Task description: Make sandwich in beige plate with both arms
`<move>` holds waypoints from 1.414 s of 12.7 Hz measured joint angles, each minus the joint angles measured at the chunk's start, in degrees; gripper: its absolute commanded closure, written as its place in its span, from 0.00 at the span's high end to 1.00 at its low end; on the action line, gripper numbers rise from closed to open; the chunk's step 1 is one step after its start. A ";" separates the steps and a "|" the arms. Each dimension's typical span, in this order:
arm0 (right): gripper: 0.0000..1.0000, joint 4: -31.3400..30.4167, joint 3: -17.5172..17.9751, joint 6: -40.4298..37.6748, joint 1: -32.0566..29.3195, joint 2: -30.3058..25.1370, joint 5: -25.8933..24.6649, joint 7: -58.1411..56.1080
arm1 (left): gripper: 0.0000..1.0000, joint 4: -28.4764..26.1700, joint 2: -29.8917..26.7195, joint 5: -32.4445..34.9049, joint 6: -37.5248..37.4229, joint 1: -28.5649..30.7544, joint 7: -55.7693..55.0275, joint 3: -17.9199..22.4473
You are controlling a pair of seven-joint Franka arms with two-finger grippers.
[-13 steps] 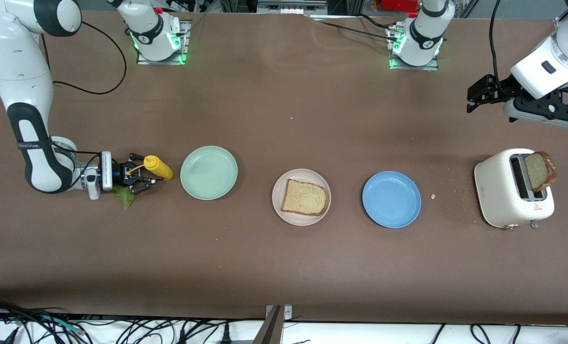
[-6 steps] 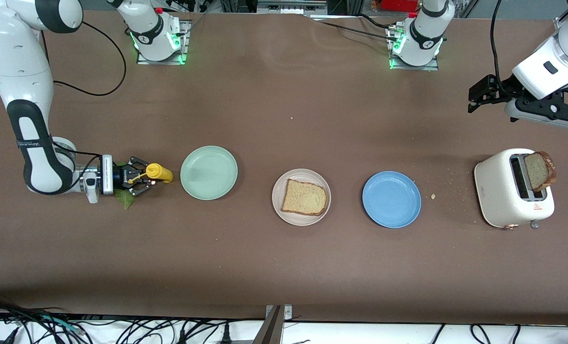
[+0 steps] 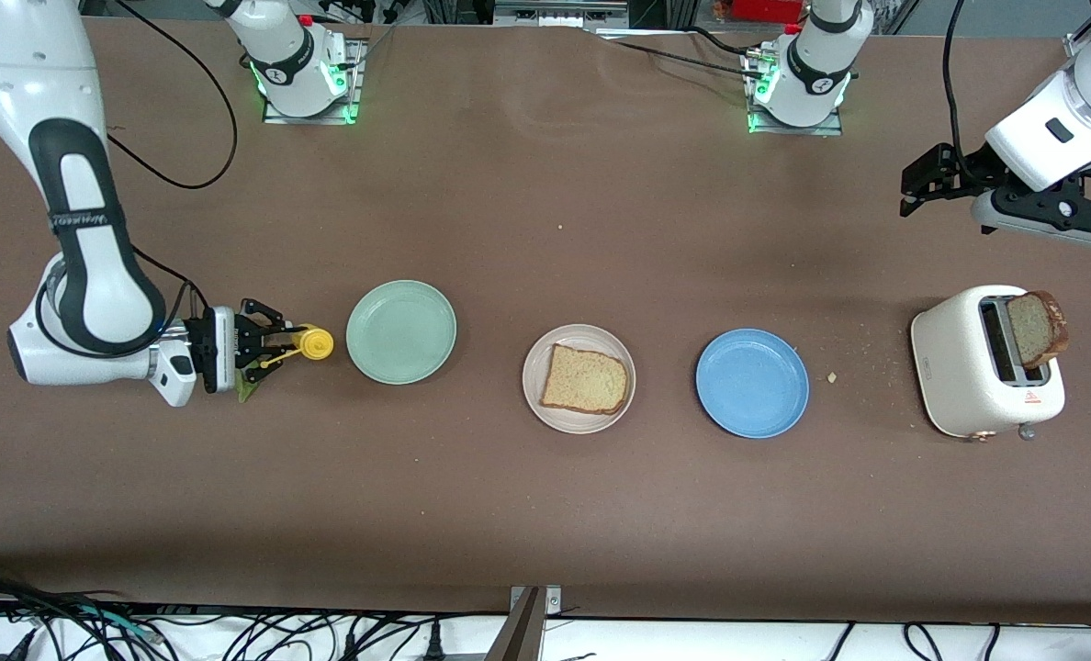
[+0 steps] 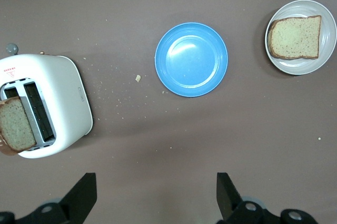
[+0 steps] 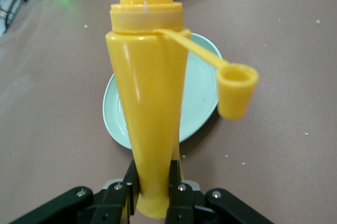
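Note:
The beige plate (image 3: 534, 397) (image 4: 329, 51) sits mid-table with one brown bread slice (image 3: 584, 379) (image 4: 295, 37) on it. A second slice (image 3: 1037, 329) (image 4: 15, 129) sticks out of the white toaster (image 3: 968, 367) (image 4: 58, 92). My right gripper (image 3: 275, 344) (image 5: 152, 187) is shut on the base of a yellow squeeze bottle (image 3: 312, 343) (image 5: 150, 103) whose cap hangs open. A corner of the green lettuce leaf (image 3: 247, 393) peeks out under that gripper. My left gripper (image 3: 913, 188) (image 4: 157, 197) hangs open and empty over bare table beside the toaster.
A mint-green plate (image 3: 401, 331) (image 5: 202, 97) lies right beside the bottle, toward the beige plate. A blue plate (image 3: 752, 383) (image 4: 191, 59) lies between the beige plate and the toaster. Crumbs dot the table by the toaster.
My right gripper has closed on the yellow bottle and raised it off the table, its nozzle now tipping up toward the camera. The right arm's elbow swung over. The left arm barely moved.

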 measured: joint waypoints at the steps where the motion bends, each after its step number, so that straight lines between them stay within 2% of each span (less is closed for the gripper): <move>1: 0.00 0.05 0.07 0.45 2.34 -1.86 -3.52 5.54 | 1.00 0.00 0.00 0.00 -0.02 0.01 0.00 0.00; 4: 0.00 0.10 0.17 2.09 12.05 -6.63 -15.30 23.82 | 1.00 0.00 0.00 0.00 -0.07 0.03 0.00 0.00; 6: 0.00 0.13 -0.50 2.58 19.90 -8.39 -21.43 35.16 | 1.00 0.00 0.00 0.00 -0.09 0.07 0.00 0.00; 11: 0.00 0.56 -2.01 3.37 35.61 -8.24 -34.78 57.14 | 1.00 0.00 0.00 0.00 -0.11 0.16 0.00 0.01; 15: 0.00 4.44 -2.52 2.70 43.90 -3.61 -43.21 68.46 | 1.00 0.00 0.00 0.00 -0.13 0.22 0.00 0.01; 18: 0.00 12.82 -3.21 -1.22 49.91 4.81 -48.48 75.06 | 1.00 -0.01 0.00 0.00 -0.15 0.24 0.00 0.01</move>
